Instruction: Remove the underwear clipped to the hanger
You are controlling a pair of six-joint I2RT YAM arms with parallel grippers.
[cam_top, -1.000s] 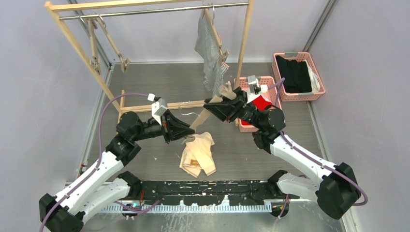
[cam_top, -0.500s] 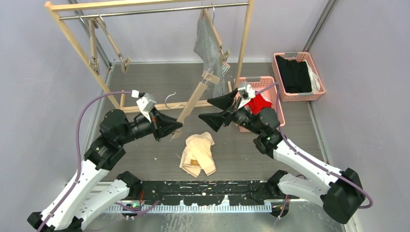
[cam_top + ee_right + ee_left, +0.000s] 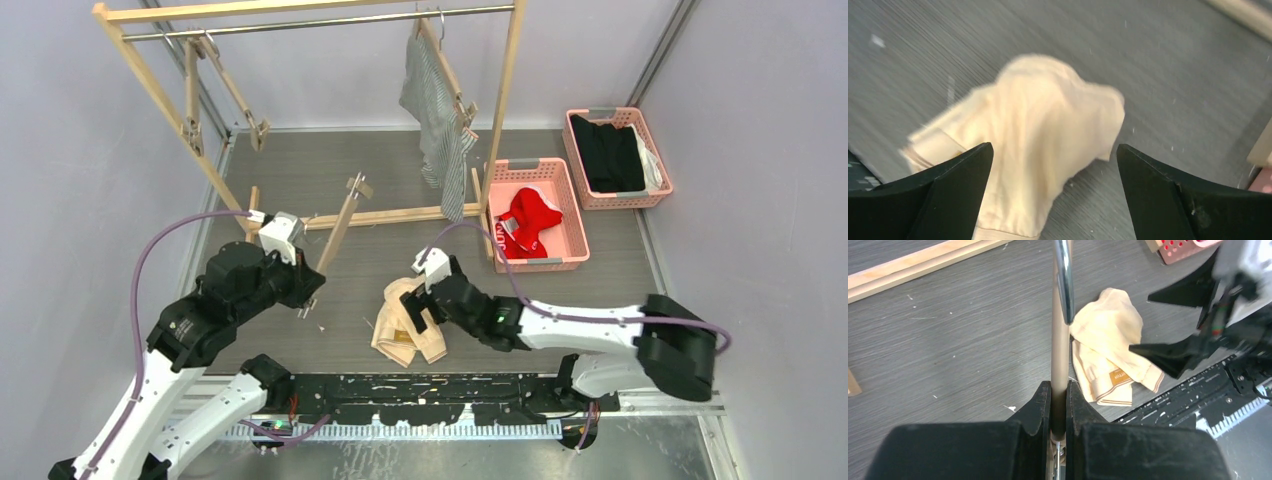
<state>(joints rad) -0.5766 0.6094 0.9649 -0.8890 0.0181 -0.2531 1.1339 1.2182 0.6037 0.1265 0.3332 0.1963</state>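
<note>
left gripper [image 3: 311, 287]: pinched tight on the hanger [image 3: 340, 225], low end of its wooden bar squeezed between both fingers [image 3: 1040, 405]
hanger: wooden, tilted, lower end in the gripper, upper end up and away toward the rack [image 3: 140, 70]; metal hook [image 3: 1064, 280] in line with the bar in left wrist view; no cloth on it
right gripper [image 3: 410, 308]: wide open, nothing held, over the beige shorts [image 3: 1033, 135], one finger to each side of them in right wrist view; touching cloth or not, cannot tell
beige shorts: crumpled on the table [image 3: 600, 280], near the front edge, between the two arms; small brown label on the waistband in left wrist view
red shorts [image 3: 528, 218]: bunched in the near basket [image 3: 575, 215], white band showing
striped shorts [image 3: 435, 110]: hanging from a second hanger [image 3: 447, 62] on the rack's rail, right end, clipped at the lower side
far basket [image 3: 578, 150]: pink, right rear corner, black clothes [image 3: 610, 155] inside, a bit of white cloth at its right side
rack: wooden frame with metal rail, at the back; bare hangers [image 3: 200, 90] at its left end
right wrist view: blurred
</note>
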